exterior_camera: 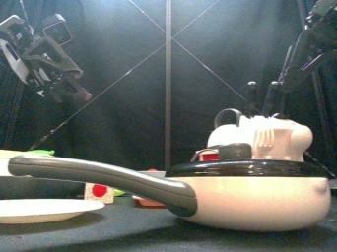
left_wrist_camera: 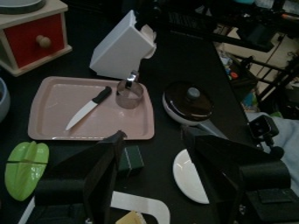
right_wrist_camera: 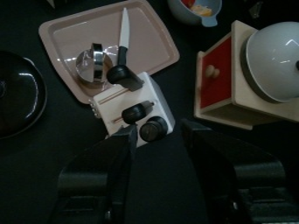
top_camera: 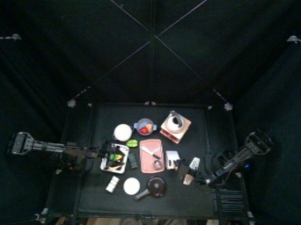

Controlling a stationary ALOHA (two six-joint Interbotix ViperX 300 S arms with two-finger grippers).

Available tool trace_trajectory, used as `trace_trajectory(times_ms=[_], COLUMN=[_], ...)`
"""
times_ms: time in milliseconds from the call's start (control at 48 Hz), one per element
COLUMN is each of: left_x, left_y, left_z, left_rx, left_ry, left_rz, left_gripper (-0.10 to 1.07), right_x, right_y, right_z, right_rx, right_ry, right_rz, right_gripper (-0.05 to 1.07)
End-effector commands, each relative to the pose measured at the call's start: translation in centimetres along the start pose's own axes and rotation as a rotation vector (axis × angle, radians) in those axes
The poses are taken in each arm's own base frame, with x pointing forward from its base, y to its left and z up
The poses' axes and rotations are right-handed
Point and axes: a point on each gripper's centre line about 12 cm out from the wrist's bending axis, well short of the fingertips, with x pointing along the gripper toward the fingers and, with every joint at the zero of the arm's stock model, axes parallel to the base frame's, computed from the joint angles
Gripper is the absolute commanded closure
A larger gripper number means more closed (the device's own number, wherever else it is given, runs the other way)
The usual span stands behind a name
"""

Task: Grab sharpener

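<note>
At the left edge of the worktop [top_camera: 88, 114] our left end effector [left_wrist_camera: 152, 153] hangs with jaws spread, holding nothing. The knife block, a white block with black handles sticking out, lies just beside the pink tray [right_wrist_camera: 70, 39] on its right. Our right end effector [right_wrist_camera: 158, 153] hovers spread above it; we judge it rigid, light and smooth, best pinched across its flat sides.

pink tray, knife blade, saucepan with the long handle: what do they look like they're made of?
Pink tray: likely plastic or melamine; flat matte colour, moulded raised rim.
Knife: white blade with a black handle, so possibly ceramic or coated steel; can't settle it.
Saucepan: cream glossy body with soft highlights, probably enamelled or painted metal; handle dark grey, matte, likely plastic.
</note>
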Motion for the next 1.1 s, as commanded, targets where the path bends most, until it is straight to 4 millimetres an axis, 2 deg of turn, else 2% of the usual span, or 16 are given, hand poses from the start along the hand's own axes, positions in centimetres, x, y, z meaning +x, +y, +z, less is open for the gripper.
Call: trace_trajectory(times_ms=[0,354,646,750,1083], left_x=[0.04,0.02,0.02,0.02,0.02], left_y=[-0.07,0.02,0.04,0.08,0.08], left_z=[0.57,0.51,0.53,0.54,0.54], left_rx=[0.0,-0.001,-0.003,-0.003,-0.003], left_ry=[-0.02,-0.018,-0.02,-0.02,-0.02], left_rz=[-0.005,-0.001,0.0,0.001,0.001], left_gripper=[0.07,0.07,0.07,0.07,0.07], right_x=[-0.14,0.5,0.55,0.55,0.55], right_y=[-0.05,0.44,0.39,0.39,0.4], right_z=[0.46,0.28,0.28,0.26,0.25], right_rx=[0.014,0.003,0.006,0.007,0.009], right_ry=[-0.009,0.002,0.006,0.007,0.008], right_rz=[0.014,0.02,0.019,0.019,0.02], right_gripper=[0.22,0.24,0.49,0.54,0.55])
